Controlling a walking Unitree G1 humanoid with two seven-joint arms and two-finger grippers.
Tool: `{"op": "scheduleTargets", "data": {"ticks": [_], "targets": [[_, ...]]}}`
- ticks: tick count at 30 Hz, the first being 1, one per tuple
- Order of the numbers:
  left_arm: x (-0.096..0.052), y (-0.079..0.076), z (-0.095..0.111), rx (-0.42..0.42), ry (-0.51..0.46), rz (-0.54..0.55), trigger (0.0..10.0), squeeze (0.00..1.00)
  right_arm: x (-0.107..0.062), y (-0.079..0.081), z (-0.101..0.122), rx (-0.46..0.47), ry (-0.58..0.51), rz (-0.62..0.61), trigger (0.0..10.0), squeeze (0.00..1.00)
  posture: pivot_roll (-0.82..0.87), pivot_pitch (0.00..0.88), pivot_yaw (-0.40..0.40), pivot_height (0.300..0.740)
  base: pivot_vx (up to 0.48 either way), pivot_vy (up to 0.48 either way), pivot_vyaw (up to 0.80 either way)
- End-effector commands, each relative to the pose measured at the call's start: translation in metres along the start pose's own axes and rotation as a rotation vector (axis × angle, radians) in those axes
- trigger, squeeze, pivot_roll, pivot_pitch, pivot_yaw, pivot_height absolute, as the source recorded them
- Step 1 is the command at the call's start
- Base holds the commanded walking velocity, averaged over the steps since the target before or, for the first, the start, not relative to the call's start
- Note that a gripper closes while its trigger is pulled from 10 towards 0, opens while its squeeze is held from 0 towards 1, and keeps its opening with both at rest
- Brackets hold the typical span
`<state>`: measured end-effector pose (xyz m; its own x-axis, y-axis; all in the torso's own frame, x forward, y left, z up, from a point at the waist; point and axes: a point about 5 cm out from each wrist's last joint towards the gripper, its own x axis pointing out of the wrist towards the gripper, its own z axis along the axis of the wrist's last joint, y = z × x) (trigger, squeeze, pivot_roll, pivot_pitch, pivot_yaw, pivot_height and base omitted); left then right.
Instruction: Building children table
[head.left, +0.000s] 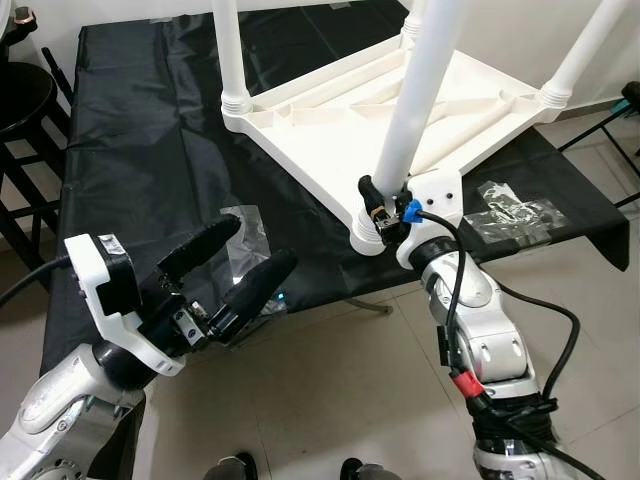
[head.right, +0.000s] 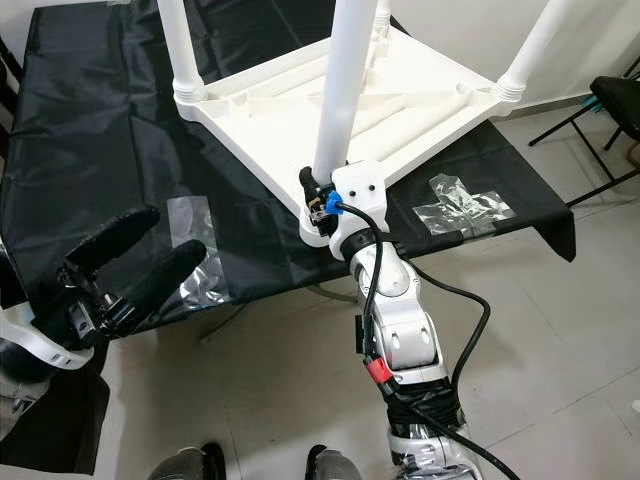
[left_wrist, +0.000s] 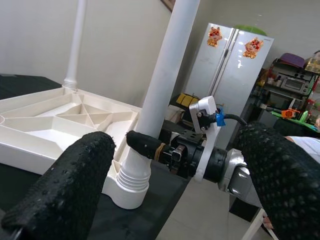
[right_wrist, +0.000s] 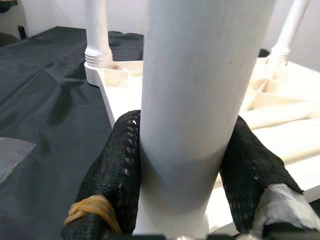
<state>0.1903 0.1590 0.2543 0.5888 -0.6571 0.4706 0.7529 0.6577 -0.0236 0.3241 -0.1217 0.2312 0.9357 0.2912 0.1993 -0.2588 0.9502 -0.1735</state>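
A white plastic children's table top (head.left: 400, 110) lies upside down on a black-covered table (head.left: 150, 150), with white legs standing up from its corners. My right gripper (head.left: 385, 205) is shut on the near white leg (head.left: 415, 110) just above its socket at the near corner; in the right wrist view both black fingers (right_wrist: 120, 170) press the leg (right_wrist: 200, 100) from either side. My left gripper (head.left: 235, 270) hangs open over the table's near edge, left of that corner, with nothing between its fingers (left_wrist: 80, 175).
Strips of clear tape lie on the black cover to the right and near the left gripper (head.left: 245, 225). A black stool (head.left: 20, 100) stands at the far left, a folding chair (head.right: 615, 100) at the right. Tiled floor lies in front. A refrigerator (left_wrist: 230, 65) stands behind.
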Motion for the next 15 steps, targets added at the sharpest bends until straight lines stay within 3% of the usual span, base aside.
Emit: {"op": "scheduleTargets", "data": {"ticks": [1, 2, 5, 6, 7, 8, 9, 13, 15], "targets": [[0.001, -0.006, 0.0, -0.008, 0.013, -0.028, 10.0, 0.0, -0.006, -0.007, -0.022, 0.007, 0.12, -0.003, 10.0, 0.13, 0.02, 0.236, -0.076, 0.74, 0.0, 0.0, 0.0], [0.001, -0.007, 0.0, -0.013, 0.014, -0.03, 10.0, 0.0, -0.006, -0.004, -0.012, 0.054, 0.068, 0.121, 10.0, 1.0, 0.02, 0.24, -0.074, 0.74, 0.0, 0.0, 0.0], [0.001, -0.008, -0.001, -0.022, 0.015, -0.035, 10.0, 0.0, -0.007, -0.004, -0.001, 0.064, 0.012, 0.228, 10.0, 1.0, 0.02, 0.243, -0.071, 0.74, 0.0, 0.0, 0.0], [0.002, -0.01, 0.0, -0.034, 0.018, -0.043, 10.0, 0.0, -0.008, -0.016, 0.014, 0.038, -0.047, 0.403, 10.0, 1.0, 0.02, 0.253, -0.068, 0.74, 0.0, 0.0, 0.0], [0.002, -0.01, 0.0, -0.034, 0.018, -0.043, 10.0, 0.0, -0.008, -0.016, 0.014, 0.038, -0.047, 0.403, 10.0, 1.0, 0.02, 0.253, -0.068, 0.74, 0.0, 0.0, 0.0], [0.002, -0.011, 0.0, -0.039, 0.02, -0.047, 10.0, 0.0, -0.005, -0.027, 0.02, 0.014, -0.061, 0.452, 10.0, 1.0, 0.02, 0.257, -0.065, 0.74, 0.0, 0.0, 0.0], [0.002, -0.011, 0.0, -0.039, 0.02, -0.047, 10.0, 0.0, -0.005, -0.027, 0.02, 0.014, -0.061, 0.452, 10.0, 1.0, 0.02, 0.257, -0.065, 0.74, 0.0, 0.0, 0.0], [0.003, -0.013, 0.001, -0.046, 0.022, -0.051, 10.0, 0.0, 0.009, -0.053, 0.034, -0.059, -0.085, 0.486, 10.0, 1.0, 0.03, 0.271, -0.065, 0.74, 0.0, 0.0, 0.0], [0.003, -0.013, 0.001, -0.046, 0.022, -0.051, 10.0, 0.0, 0.009, -0.053, 0.034, -0.059, -0.085, 0.486, 10.0, 1.0, 0.03, 0.271, -0.065, 0.74, 0.0, 0.0, 0.0]]}}
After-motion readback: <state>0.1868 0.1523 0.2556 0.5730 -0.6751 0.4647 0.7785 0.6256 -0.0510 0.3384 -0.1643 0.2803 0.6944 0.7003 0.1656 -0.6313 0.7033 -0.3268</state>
